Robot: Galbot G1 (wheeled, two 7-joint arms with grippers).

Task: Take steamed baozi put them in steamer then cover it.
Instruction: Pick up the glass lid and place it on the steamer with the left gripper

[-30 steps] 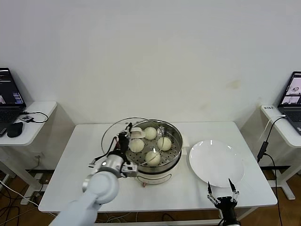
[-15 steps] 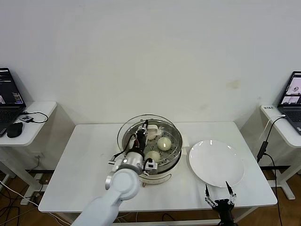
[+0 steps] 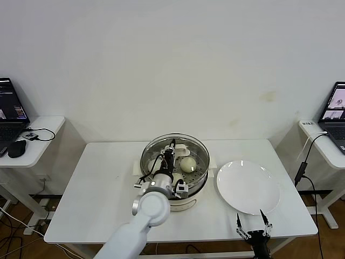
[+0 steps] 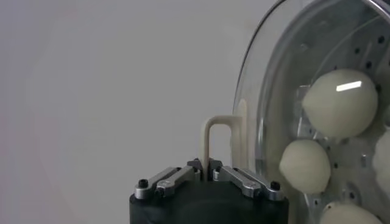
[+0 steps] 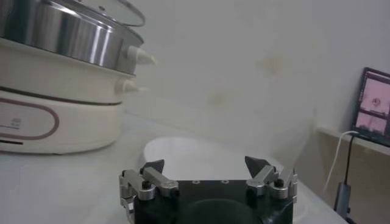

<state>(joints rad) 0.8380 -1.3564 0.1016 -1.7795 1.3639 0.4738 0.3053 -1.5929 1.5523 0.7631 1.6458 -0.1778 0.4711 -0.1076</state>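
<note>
On the white table, the steamer stood at the middle, with the empty white plate just to its right. You had the cover almost squarely over the pot, its glass tipped a little in the right wrist view, so I judged it not yet seated on the rim. Your left gripper was clamped on the cover's cream handle, reaching in from the near-left side; the handle's long axis ran left to right, across the arm. That was the relation to watch: the cover needed only to settle straight down and centre. The baozi lay inside on the perforated tray, under the glass. Your right gripper waited at the near edge, just near of the plate, its fingers spread apart and empty.
</note>
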